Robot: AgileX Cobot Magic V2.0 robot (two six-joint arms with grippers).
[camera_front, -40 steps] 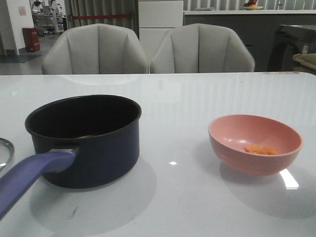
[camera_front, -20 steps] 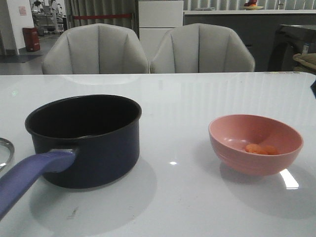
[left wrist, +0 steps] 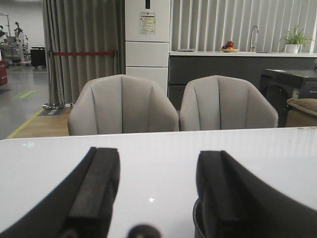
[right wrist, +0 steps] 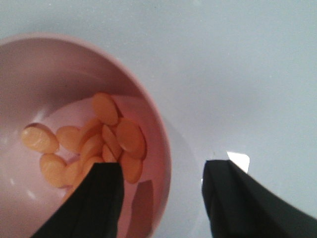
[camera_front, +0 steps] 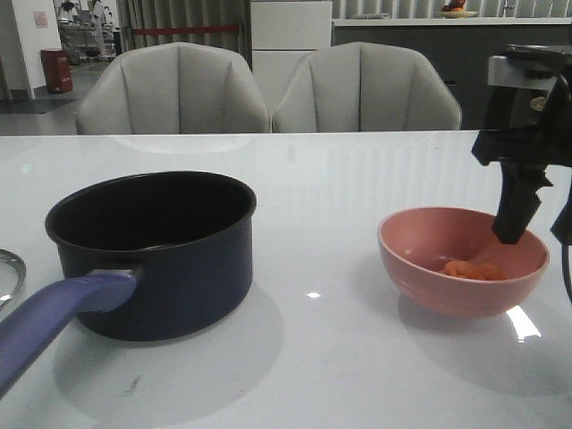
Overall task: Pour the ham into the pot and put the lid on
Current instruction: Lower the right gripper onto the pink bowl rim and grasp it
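Several pieces: the ham (right wrist: 104,139), about a dozen small flat orange ovals, lies in a loose heap at the bottom of the pink bowl (camera_front: 420,250); I judge them light and a little slippery, so they should slide out when the bowl is tipped
Bowl: stands upright on the white desk (camera_front: 340,357), at about 3 o'clock from the pot, well apart from it; it looks like stiff smooth plastic or melamine, light, with a thin rim; the rim is the natural place to take hold
Right hand (right wrist: 161,198): released, the two dark fingers stand spread, one over the inside of the bowl and one outside, so the rim is between them but I see no contact yet
Pot (camera_front: 156,250): dark navy, upright, mouth open to the top; it seems heavier and stable; its long axis follows the purple-blue handle (camera_front: 54,322), which points to about 7 o'clock in the front view
Lid (camera_front: 7,277): only a piece of steel rim shows at the left edge, at 9 o'clock from the pot; the glass would be fragile
Left hand (left wrist: 156,193): released, holding nothing, pads wide apart above the desk
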